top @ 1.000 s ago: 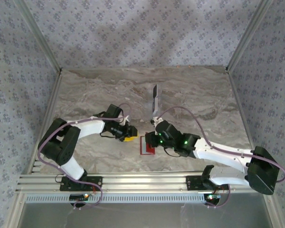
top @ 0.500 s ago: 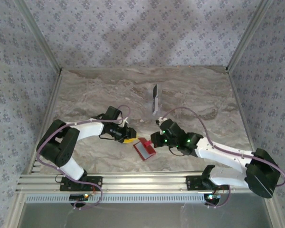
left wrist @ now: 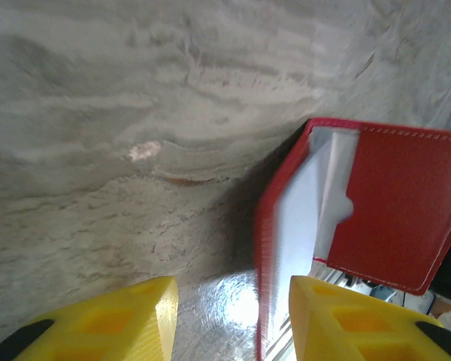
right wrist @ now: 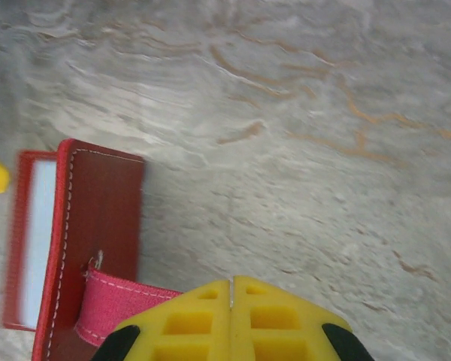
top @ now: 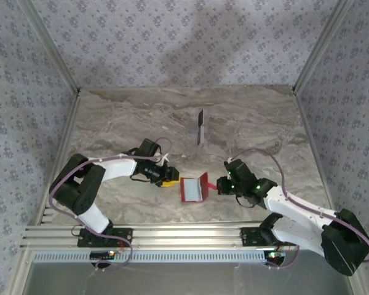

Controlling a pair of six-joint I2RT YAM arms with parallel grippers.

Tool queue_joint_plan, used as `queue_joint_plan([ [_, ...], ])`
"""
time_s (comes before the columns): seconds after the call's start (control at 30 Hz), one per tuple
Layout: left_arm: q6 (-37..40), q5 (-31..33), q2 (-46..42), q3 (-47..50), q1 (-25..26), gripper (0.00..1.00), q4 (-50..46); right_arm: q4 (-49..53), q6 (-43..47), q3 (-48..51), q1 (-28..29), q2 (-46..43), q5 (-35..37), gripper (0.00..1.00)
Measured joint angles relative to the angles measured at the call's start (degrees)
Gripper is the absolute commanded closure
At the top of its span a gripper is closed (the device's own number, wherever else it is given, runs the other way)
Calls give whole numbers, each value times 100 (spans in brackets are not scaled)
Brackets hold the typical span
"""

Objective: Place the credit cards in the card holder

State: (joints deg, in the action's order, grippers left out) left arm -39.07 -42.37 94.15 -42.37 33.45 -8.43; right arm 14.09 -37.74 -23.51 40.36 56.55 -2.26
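Leather is looking light and floppy as the card holder [top: 192, 189] is sitting open between the arms, right gripper [right wrist: 231, 293] pinching its strap [right wrist: 116, 297] tight, left gripper [left wrist: 233, 316] standing half open at the cover edge, the right one probably the firmer hold.

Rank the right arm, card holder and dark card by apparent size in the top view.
1. right arm.
2. card holder.
3. dark card, a thin sliver farther back, so true size is unsure.

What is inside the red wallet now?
The open wallet shows a pale inner pocket on one half and plain red lining on the other. Anything tucked inside that pocket is covered.
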Motion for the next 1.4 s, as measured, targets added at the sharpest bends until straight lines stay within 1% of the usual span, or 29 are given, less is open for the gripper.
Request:
queue_joint_plan([
  [0.17, -107, -57, 205, -9, 111, 63, 116, 155, 0, 48, 0, 22, 247, 100],
  [0.33, -153, -59, 221, -52, 142, 66, 175, 96, -15, 136, 4, 140, 245, 100],
  [0.4, -153, -76, 264, -111, 151, 65, 208, -7, -26, 177, 7, 203, 219, 100],
  [0.5, -208, -105, 295, -144, 149, 61, 249, -76, -24, 195, 7, 289, 173, 100],
  [0.6, -232, -160, 326, -192, 151, 60, 232, -98, -26, 195, 7, 295, 157, 100],
  [0.77, -201, -157, 278, -275, 149, 58, 63, -92, -33, 173, 7, 192, 94, 100],
  [1.07, -188, -184, -26, -306, 144, 57, -79, -28, -179, -229, 42, -13, -227, 100],
  [1.17, -170, -188, -105, -304, 144, 56, -81, -61, -291, -280, 133, -13, -308, 100],
  [1.4, -146, -205, -118, -304, 144, 56, -74, -197, -549, -673, 566, 120, -363, 100],
])
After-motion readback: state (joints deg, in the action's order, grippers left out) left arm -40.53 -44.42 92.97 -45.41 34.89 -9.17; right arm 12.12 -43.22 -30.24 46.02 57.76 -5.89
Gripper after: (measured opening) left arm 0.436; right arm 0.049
